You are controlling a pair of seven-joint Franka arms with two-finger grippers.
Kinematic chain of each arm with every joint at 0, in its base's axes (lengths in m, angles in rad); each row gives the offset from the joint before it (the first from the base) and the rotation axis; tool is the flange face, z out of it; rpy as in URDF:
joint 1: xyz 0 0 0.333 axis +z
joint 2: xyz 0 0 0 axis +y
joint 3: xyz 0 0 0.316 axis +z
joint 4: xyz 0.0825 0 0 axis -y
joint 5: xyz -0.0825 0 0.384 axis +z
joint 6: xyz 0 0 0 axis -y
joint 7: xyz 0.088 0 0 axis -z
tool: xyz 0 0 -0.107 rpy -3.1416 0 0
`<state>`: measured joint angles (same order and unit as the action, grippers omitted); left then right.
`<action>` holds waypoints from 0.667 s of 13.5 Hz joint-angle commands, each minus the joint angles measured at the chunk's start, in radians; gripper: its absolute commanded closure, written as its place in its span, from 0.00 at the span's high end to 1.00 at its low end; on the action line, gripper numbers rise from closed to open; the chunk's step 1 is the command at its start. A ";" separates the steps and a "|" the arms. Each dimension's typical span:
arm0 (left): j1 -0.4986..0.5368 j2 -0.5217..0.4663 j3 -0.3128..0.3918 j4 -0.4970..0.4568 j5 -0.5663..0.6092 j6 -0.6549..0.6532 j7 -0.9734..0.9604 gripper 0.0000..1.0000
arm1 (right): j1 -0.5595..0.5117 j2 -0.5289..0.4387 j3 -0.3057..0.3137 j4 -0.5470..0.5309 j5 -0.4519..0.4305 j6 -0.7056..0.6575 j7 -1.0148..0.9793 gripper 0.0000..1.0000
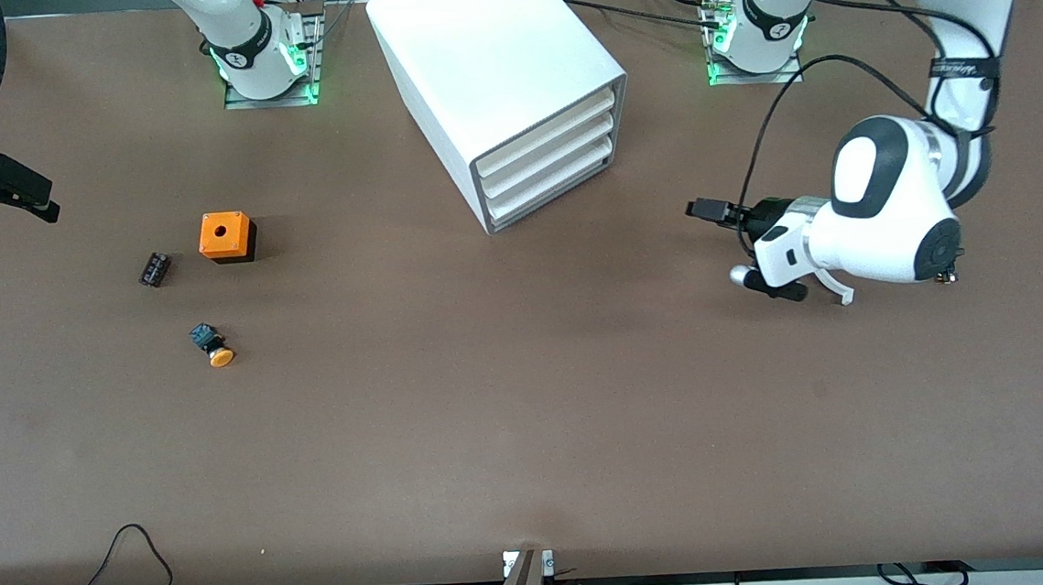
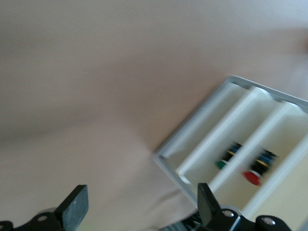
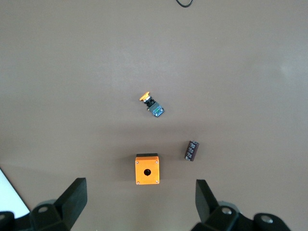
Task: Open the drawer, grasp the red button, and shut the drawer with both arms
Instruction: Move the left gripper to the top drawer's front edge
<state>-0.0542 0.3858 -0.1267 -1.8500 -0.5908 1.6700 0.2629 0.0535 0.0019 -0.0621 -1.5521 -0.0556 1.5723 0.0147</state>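
The white cabinet [image 1: 491, 61] stands at the middle of the table by the arms' bases, its four drawers pushed in. The uppermost drawer [image 1: 554, 121] is shut. My left gripper [image 1: 697, 209] is open and empty, over the table in front of the drawers and apart from them. In the left wrist view its fingers [image 2: 77, 208] are spread, and the red-capped button [image 2: 252, 176] shows inside one drawer of the cabinet [image 2: 192, 130]; which drawer I cannot tell. My right gripper [image 1: 36, 200] is open and empty over the right arm's end of the table.
An orange box with a hole [image 1: 226, 236] [image 3: 147, 169], a small black part [image 1: 154, 269] [image 3: 192, 150] and an orange-capped button [image 1: 211, 345] [image 3: 152, 106] lie toward the right arm's end. A green-capped button [image 2: 223, 164] lies in another drawer. Cables hang at the table's near edge.
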 commanded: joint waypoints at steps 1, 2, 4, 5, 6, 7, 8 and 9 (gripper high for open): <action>0.007 0.018 -0.008 -0.109 -0.186 0.002 0.161 1.00 | -0.001 -0.005 -0.002 0.004 0.016 -0.002 0.002 1.00; 0.007 0.024 -0.031 -0.133 -0.229 0.002 0.209 1.00 | -0.001 -0.005 -0.002 0.004 0.016 -0.003 0.002 1.00; 0.005 0.028 -0.073 -0.173 -0.286 0.002 0.254 1.00 | -0.001 -0.005 -0.002 0.004 0.016 -0.008 0.004 1.00; 0.004 0.030 -0.094 -0.195 -0.315 0.005 0.280 1.00 | -0.001 -0.005 -0.002 0.004 0.016 -0.003 0.004 1.00; 0.001 0.033 -0.114 -0.216 -0.343 0.010 0.298 1.00 | -0.003 -0.002 -0.002 0.004 0.016 -0.002 0.002 1.00; 0.001 0.038 -0.131 -0.234 -0.353 0.029 0.317 1.00 | -0.003 -0.002 -0.004 0.004 0.016 -0.002 0.002 1.00; 0.001 0.036 -0.155 -0.253 -0.356 0.052 0.337 0.99 | -0.003 -0.002 -0.004 0.004 0.016 -0.002 0.002 1.00; 0.001 0.038 -0.171 -0.273 -0.371 0.074 0.346 0.99 | -0.006 -0.002 -0.004 0.004 0.016 -0.002 0.002 1.00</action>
<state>-0.0613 0.4321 -0.2696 -2.0759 -0.9215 1.7048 0.5546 0.0529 0.0025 -0.0629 -1.5522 -0.0556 1.5723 0.0147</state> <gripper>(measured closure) 0.004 0.000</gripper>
